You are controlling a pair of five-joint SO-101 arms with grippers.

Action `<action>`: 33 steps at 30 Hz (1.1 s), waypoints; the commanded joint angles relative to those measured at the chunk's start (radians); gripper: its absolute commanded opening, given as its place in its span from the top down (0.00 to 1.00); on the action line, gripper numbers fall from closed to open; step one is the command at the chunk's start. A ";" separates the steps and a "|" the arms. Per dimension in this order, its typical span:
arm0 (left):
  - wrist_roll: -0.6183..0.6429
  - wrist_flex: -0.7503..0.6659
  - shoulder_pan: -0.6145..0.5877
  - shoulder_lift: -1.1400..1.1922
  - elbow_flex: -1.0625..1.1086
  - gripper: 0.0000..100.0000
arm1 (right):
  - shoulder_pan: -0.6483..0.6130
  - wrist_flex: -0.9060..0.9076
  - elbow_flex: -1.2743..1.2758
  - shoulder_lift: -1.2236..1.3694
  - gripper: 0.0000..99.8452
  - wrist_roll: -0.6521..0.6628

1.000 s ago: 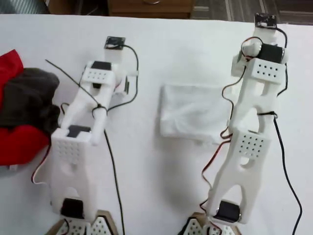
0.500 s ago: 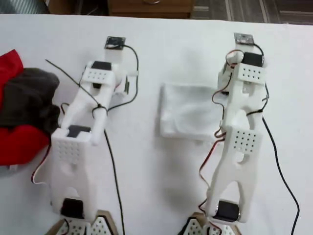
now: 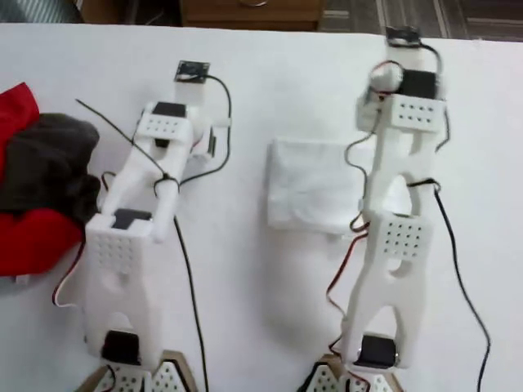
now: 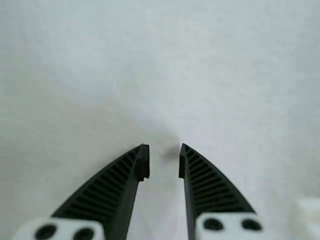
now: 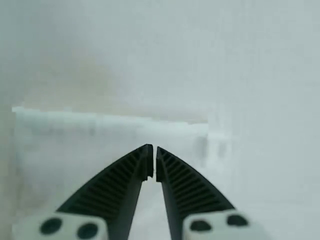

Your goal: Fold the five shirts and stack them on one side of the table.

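A folded white shirt lies flat in the middle of the white table. The right arm stretches over the shirt's right edge. In the right wrist view my right gripper is shut with nothing in it, hovering above the white shirt close to its far edge. A heap of red and dark grey shirts sits at the table's left edge. The left arm stands beside that heap. My left gripper is slightly open over bare table.
Black and red cables hang along both arms. Both arm bases stand at the near edge. A wooden cabinet stands beyond the far edge. Bare tabletop lies between the arms and along the far side.
The right arm has swung left, from beside the white shirt's right edge to over it, then stretched a little farther away. The left arm and the heap have not moved.
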 commanded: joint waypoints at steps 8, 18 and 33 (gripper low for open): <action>0.040 -0.031 -0.014 -0.020 -0.012 0.87 | -0.180 -0.001 0.508 -0.476 0.98 0.003; 0.040 -0.025 -0.012 -0.008 -0.033 0.87 | -0.265 -0.251 1.020 -0.696 0.98 0.002; 0.040 -0.026 -0.011 -0.006 -0.031 0.87 | -0.318 -0.490 1.530 -0.852 0.98 0.064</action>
